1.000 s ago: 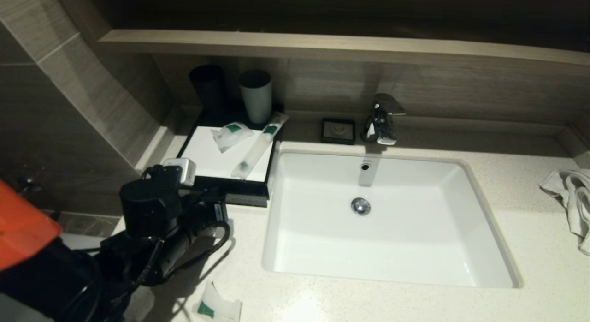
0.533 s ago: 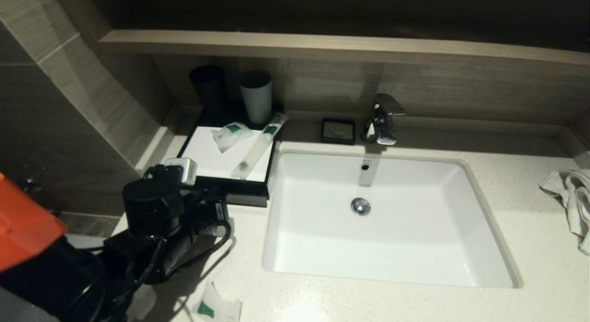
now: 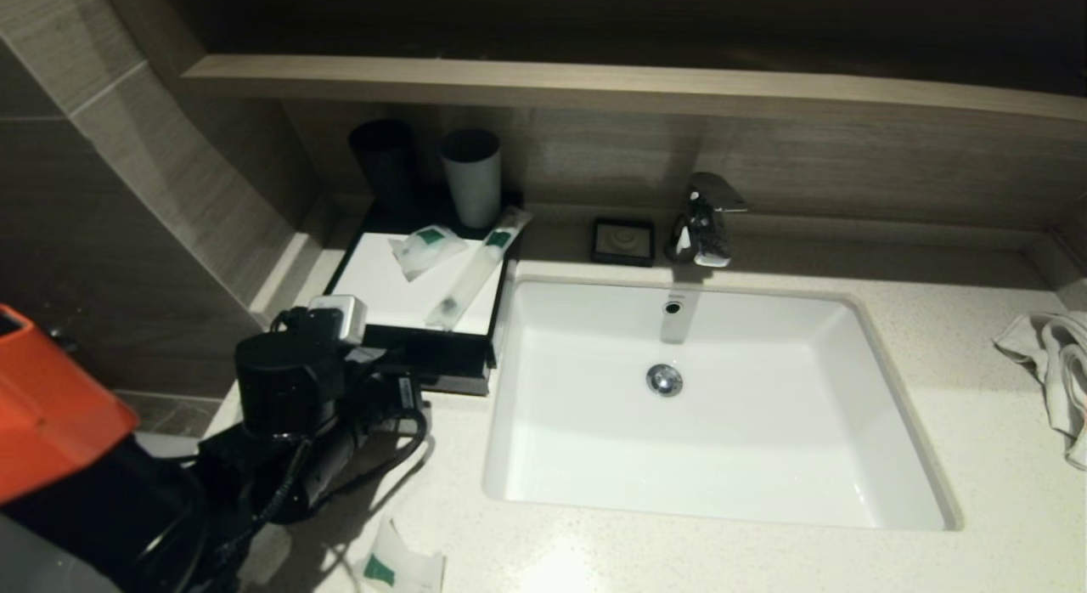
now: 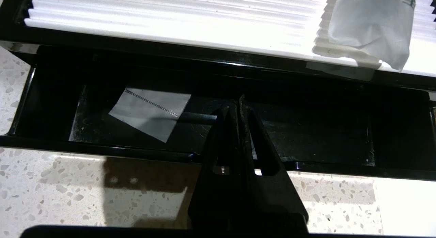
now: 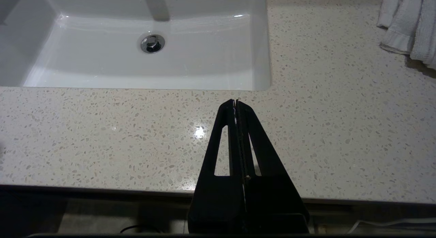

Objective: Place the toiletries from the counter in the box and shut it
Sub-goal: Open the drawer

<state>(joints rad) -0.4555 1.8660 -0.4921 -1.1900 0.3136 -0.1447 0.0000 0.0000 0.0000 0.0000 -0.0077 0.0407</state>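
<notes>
A black box [image 3: 501, 297] with a white ribbed top stands left of the sink, and its front drawer [image 4: 20, 105] is pulled open. A grey sachet [image 4: 150, 113] with a dark stick lies inside the drawer. A green-labelled packet [image 3: 425, 246] and a long wrapped toothbrush [image 3: 475, 270] lie on the box top. Another packet [image 3: 399, 567] lies on the counter near the front edge. My left gripper [image 4: 237, 103] is shut and empty, its tips over the open drawer. My right gripper [image 5: 235, 102] is shut and empty above the counter's front edge.
The white sink [image 3: 900, 398] takes up the counter's middle, with a chrome tap [image 3: 701, 219] and a black soap dish [image 3: 623, 240] behind it. Two cups [image 3: 471, 177] stand on the back of the box. A crumpled towel [image 3: 1053, 364] lies at the far right. A wall stands to the left.
My left arm has shifted slightly. The drawer has slid further out. Nothing else has moved.
</notes>
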